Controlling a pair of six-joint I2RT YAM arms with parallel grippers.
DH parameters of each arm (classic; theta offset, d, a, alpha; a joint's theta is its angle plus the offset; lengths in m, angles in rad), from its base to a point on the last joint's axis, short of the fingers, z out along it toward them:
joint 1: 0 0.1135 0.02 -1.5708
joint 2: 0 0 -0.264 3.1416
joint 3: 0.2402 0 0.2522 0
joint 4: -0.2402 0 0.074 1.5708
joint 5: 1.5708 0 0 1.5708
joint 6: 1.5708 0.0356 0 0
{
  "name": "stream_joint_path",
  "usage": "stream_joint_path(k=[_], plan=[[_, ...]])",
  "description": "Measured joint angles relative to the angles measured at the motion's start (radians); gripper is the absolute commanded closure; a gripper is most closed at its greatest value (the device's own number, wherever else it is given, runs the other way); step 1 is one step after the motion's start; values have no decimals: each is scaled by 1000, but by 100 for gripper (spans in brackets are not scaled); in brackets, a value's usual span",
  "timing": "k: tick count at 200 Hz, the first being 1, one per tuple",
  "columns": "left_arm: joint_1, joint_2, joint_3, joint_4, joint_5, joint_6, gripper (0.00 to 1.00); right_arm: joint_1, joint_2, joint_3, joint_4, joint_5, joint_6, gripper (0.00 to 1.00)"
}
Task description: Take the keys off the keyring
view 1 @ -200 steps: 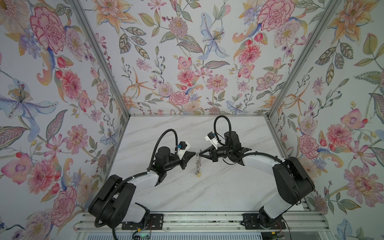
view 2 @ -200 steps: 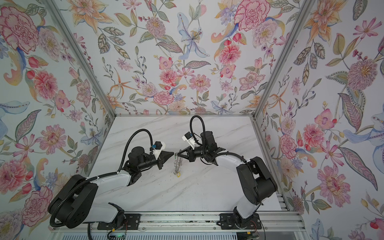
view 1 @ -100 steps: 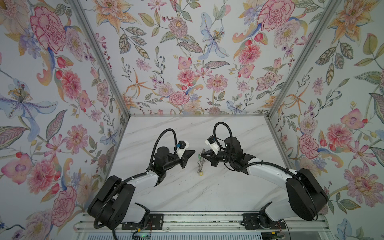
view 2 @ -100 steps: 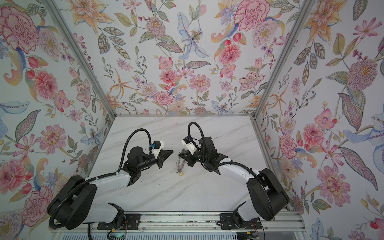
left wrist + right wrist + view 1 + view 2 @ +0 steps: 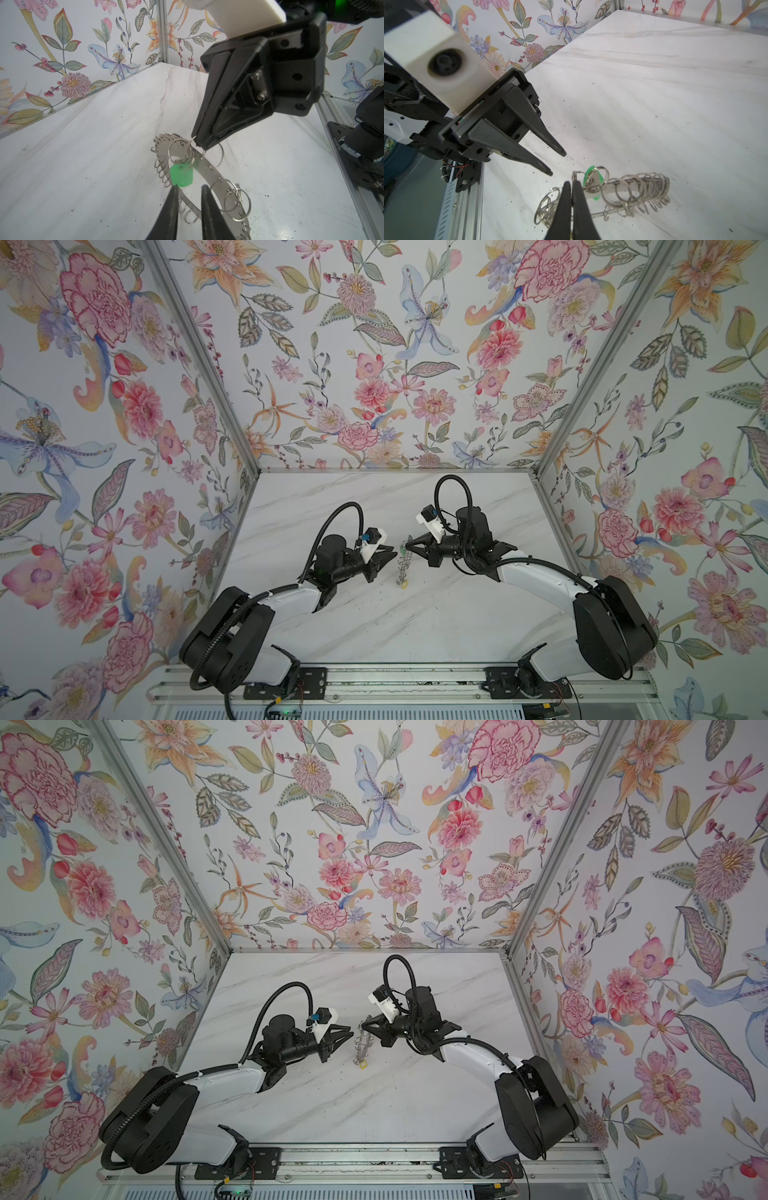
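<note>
Status: no key is off yet. Above the surface (image 5: 415,614), between the left arm (image 5: 291,597) and right arm (image 5: 536,576), the keyring (image 5: 207,169) hangs on edge, and its lower rim is clear of the surface. The green-tagged key (image 5: 181,175) hangs near the top. The yellow-tagged key (image 5: 404,583) dangles at the bottom. I judge both removals outstanding.

Both arms reach inward, wrists low. The right gripper (image 5: 572,184) is clamped on a rim loop (image 5: 574,174) and holds the keyring up. The left gripper (image 5: 189,188) stands slightly apart and empty, just beside the green tag.
</note>
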Motion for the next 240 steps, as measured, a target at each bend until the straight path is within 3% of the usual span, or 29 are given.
stream_joint_path(k=[31,72,110,167,240], plan=[[-32,-1,6,-39,-51,52,67,-12,24,41,-42,-98,0,100],[-46,-77,-29,-40,-142,105,66,-20,55,60,-103,-168,-4,100],[-59,-141,-63,-21,-198,137,70,-20,56,60,-117,-194,-4,100],[-96,-129,-63,-47,-202,183,78,-20,57,62,-113,-201,0,100],[-119,-116,-51,-68,-202,194,79,-21,57,62,-113,-201,8,100]])
